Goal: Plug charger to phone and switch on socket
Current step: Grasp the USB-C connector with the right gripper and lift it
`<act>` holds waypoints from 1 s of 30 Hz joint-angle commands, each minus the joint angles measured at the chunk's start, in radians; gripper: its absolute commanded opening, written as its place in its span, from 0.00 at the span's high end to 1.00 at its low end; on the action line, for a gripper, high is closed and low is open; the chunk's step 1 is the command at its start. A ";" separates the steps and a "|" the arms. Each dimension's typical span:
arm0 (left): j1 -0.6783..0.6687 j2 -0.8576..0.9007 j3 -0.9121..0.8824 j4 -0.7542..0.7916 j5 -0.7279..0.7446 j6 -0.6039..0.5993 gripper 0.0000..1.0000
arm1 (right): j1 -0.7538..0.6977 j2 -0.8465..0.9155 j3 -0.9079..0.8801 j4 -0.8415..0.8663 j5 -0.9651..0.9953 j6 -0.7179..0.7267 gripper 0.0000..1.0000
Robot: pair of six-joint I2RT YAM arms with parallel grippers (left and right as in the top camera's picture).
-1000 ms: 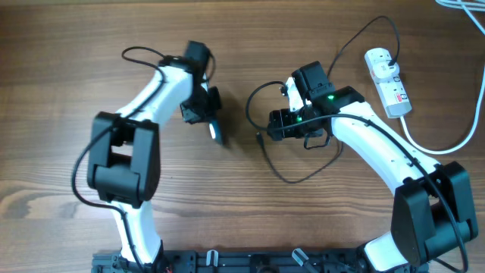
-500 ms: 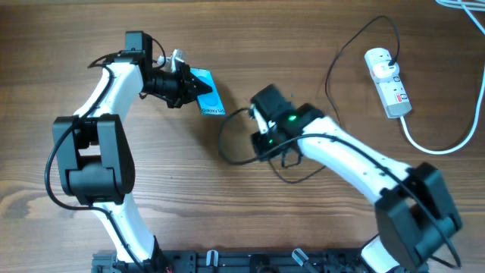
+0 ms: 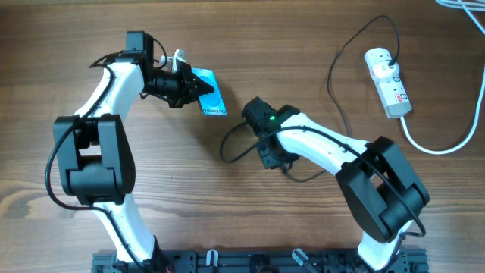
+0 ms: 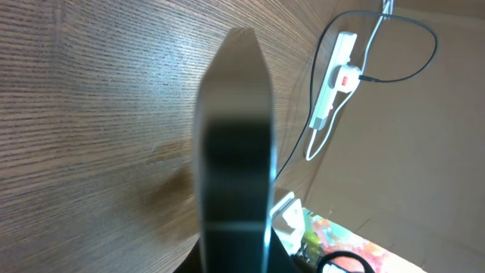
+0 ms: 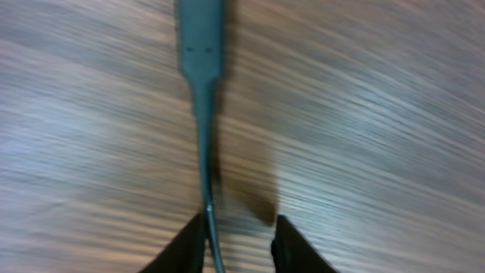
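The phone (image 3: 210, 92) shows its teal screen, tilted, held above the table at left centre by my left gripper (image 3: 186, 86), which is shut on it. In the left wrist view the phone (image 4: 235, 144) is a dark edge-on slab. The charger (image 3: 227, 141), a thin black cable, loops on the table and runs to its white plug in the socket (image 3: 388, 82) at far right. My right gripper (image 5: 239, 244) is open and low over the table. The charger's plug end (image 5: 201, 36) lies ahead of it, with the cable against the left finger. This view is blurred.
The socket's thick white cord (image 3: 428, 144) curves off the right edge. The socket also shows far off in the left wrist view (image 4: 338, 74). A loop of the charger lies under the right arm (image 3: 333, 148). A colourful object (image 4: 341, 243) lies at the bottom right of the left wrist view.
My left arm has swung up and left, turning the phone's screen upward. My right arm has come down toward the cable, and its wrist has turned over the cable's loose end.
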 commanded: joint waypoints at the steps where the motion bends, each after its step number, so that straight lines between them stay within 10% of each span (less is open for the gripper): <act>1: -0.002 -0.039 0.000 -0.005 0.043 0.023 0.96 | -0.059 0.070 -0.027 -0.019 0.134 0.071 0.65; 22: -0.003 -0.039 0.000 -0.012 0.028 0.019 0.96 | -0.213 0.070 -0.027 0.149 -0.150 -0.056 0.51; 30: -0.003 -0.039 0.000 -0.012 0.028 0.019 0.96 | -0.213 0.071 -0.027 0.198 -0.089 -0.041 0.68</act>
